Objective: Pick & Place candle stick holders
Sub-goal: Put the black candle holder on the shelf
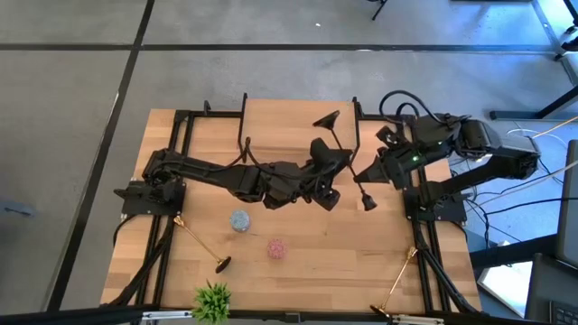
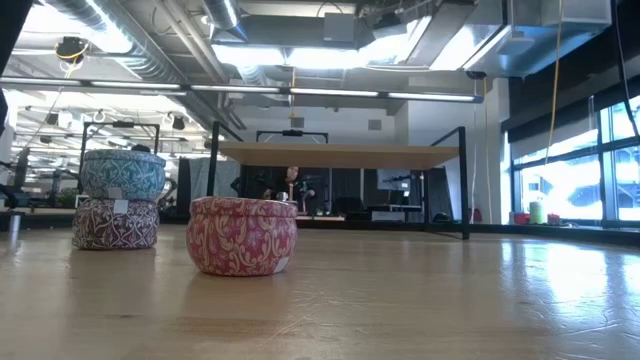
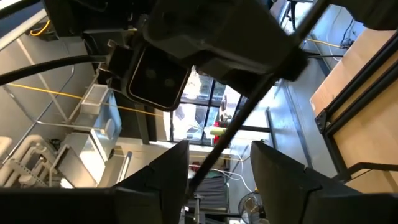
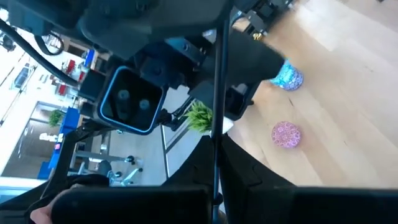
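The black candle stick holder (image 1: 336, 135) is held in the air over the table's far middle. Its round base (image 1: 327, 119) is toward the far edge and its other end (image 1: 368, 202) toward the near side. My right gripper (image 1: 359, 173) is shut on its stem. My left gripper (image 1: 341, 161) is open, and the stem (image 3: 231, 130) passes between its two fingers; I cannot tell whether they touch it. One gold holder (image 1: 199, 242) lies flat at the near left. The other gold holder (image 1: 397, 283) lies flat at the near right. My right gripper pinches the black holder's thin stem (image 4: 216, 118) between its two fingers, coming in from the table's right. The stem runs crosswise to the fingers, sticking out on both sides of the fingertips. The holder is lifted clear of the table and slants.
A blue tin (image 1: 239, 220) and a pink tin (image 1: 276, 248) stand on the near middle of the table, and a small green plant (image 1: 213, 300) stands at the near edge. The low view shows the pink tin (image 2: 242, 235) and a teal tin stacked on a maroon one (image 2: 120, 198).
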Available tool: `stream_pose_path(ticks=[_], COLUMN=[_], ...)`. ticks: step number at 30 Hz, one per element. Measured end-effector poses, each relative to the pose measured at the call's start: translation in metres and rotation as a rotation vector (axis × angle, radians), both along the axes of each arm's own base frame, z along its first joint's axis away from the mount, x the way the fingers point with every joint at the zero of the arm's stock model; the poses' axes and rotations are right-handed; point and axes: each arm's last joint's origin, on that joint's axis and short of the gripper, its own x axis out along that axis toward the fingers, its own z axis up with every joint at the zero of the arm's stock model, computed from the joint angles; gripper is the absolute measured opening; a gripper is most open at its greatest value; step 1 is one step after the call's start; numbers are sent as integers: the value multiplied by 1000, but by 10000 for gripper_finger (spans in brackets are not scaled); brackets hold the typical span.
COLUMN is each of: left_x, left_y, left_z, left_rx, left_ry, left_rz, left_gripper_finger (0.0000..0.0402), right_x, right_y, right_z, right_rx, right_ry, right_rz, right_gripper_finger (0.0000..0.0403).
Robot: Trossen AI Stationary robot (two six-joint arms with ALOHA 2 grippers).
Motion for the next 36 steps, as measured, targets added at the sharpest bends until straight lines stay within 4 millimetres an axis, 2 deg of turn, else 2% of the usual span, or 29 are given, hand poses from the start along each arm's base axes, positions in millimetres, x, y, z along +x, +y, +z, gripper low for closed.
stream_pose_path(ticks=[5, 10, 13, 17, 21, 25, 30, 36], left_x=[0, -1, -2, -3, -4, -6, -11, -8], left_y=[1, 1, 1, 0, -2, -4, -4, 2], left_z=[0, 1, 1, -2, -3, 2, 10, 12], left_rx=[0, -15, -32, -35, -65, -246, -518, -941], left_ry=[0, -18, -33, -10, -38, -210, -425, -597], left_rz=[12, 53, 74, 151, 189, 198, 144, -78], left_gripper_finger=[165, 144, 111, 25, 11, 9, 9, 9], right_x=[4, 4, 3, 3, 1, -3, -16, -31], right_y=[3, 3, 2, 1, 0, -2, -6, -9], right_z=[-2, -2, -1, 1, 8, 21, 44, 67], right_rx=[-1, -10, -24, -49, -97, -191, -331, -542], right_ry=[6, 6, 1, -32, -107, -259, -500, -748], right_rz=[13, 5, 2, -10, -18, -43, -113, -142], right_gripper_finger=[6, 6, 6, 22, 53, 74, 80, 81])
